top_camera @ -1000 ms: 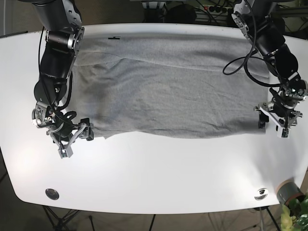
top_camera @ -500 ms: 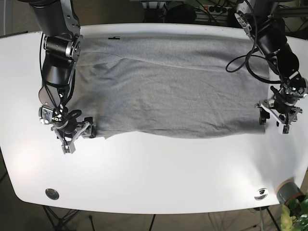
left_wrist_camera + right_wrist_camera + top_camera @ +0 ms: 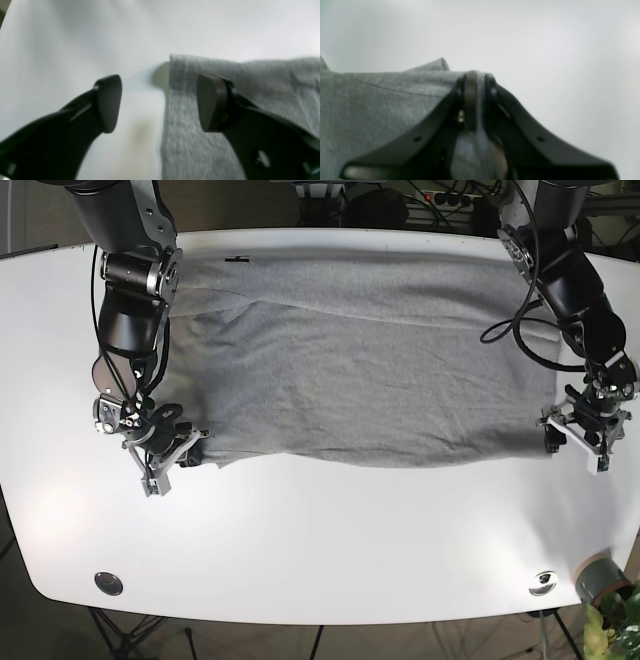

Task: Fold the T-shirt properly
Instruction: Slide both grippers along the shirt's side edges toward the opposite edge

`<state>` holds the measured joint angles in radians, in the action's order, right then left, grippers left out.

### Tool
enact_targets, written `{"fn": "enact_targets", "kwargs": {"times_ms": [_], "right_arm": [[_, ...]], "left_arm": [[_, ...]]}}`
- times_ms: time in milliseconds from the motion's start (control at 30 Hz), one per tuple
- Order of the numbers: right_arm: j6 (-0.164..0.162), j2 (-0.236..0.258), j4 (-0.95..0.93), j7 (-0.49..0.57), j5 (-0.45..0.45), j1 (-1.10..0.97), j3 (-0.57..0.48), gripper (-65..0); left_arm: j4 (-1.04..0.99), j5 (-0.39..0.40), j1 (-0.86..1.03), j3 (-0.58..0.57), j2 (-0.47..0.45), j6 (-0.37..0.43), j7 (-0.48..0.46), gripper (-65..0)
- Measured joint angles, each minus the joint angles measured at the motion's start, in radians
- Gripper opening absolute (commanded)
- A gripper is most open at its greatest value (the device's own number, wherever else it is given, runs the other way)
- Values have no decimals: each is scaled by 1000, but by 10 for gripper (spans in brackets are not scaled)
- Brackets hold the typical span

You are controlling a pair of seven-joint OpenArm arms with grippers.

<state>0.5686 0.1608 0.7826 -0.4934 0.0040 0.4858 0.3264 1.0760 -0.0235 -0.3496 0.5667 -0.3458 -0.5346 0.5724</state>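
The right gripper (image 3: 475, 100) had its jaws pinched on the near corner of the grey T-shirt (image 3: 360, 370). The left gripper (image 3: 160, 102) stood spread astride the opposite corner's edge. The T-shirt lay flat across the white table (image 3: 330, 540).

No writing, label, brand, number or sign is showing legibly in any of the views. A small dark mark (image 3: 237, 259) is sitting on the grey T-shirt near its far edge, but it is too small to be read as letters. The grey T-shirt (image 3: 350, 370) is showing no legible print or tag on the side facing up, and both wrist views are too blurred to be giving any lettering.
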Motion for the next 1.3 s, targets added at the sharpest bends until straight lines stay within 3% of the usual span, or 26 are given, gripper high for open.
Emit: {"fn": "enact_targets", "kwargs": {"times_ms": [167,500,800,867,1133,1233,1300], "right_arm": [[1,3,1,-6,-1,-2,0,-625],[1,2,2,-6,0,-2,2,-625],[1,2,5,-5,-1,-4,2,-625],[1,0,22,-13,-4,-8,2,-625],[1,0,37,-23,-8,-13,2,-626],[1,0,39,-23,-8,-13,2,-628],[0,-1,53,-32,-9,-17,2,-628]], "left_arm": [[-135,7,-65,-63,-27,86,-76,-101],[-395,9,-161,-129,-21,78,-167,-107],[-445,13,-155,-181,-26,78,-185,-114],[-445,37,-154,-197,-25,53,-184,-153],[-504,113,-164,-209,-32,37,-212,-532],[-496,114,-160,-208,-31,36,-208,-633],[-481,109,-154,-208,-29,36,-206,-650]]}}
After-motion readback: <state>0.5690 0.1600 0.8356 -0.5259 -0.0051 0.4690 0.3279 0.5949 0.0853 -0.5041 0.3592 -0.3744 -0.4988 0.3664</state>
